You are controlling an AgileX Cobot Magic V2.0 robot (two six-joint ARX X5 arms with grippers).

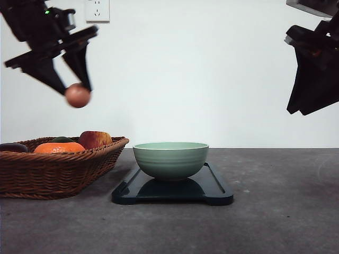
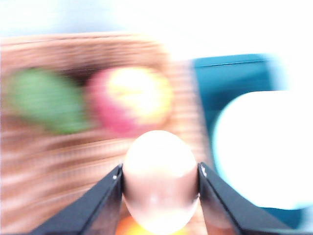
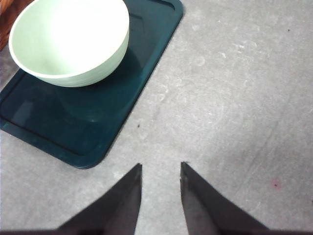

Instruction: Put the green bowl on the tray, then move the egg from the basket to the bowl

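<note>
Both left gripper [image 1: 78, 94] jaws clamp egg [image 1: 78, 96] between tips; right gripper [image 3: 160, 171] slightly parted, empty.

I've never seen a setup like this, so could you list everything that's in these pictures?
green bowl: one, pale sage green, standing on the tray.
tray: one, glossy dark teal, on the table right of the basket.
egg: one, brownish-pink, held in the air above the basket.
basket: one, brown wicker, at the table's left.
apple: one, red-yellow, in the basket.
orange fruit: one, in the basket.
green item: one, blurred, in the basket.
table: one, grey.
wall socket: one, white, on the wall.
left gripper: black, fingers shut on the egg.
right gripper: black, fingers apart, holding nothing.
</note>
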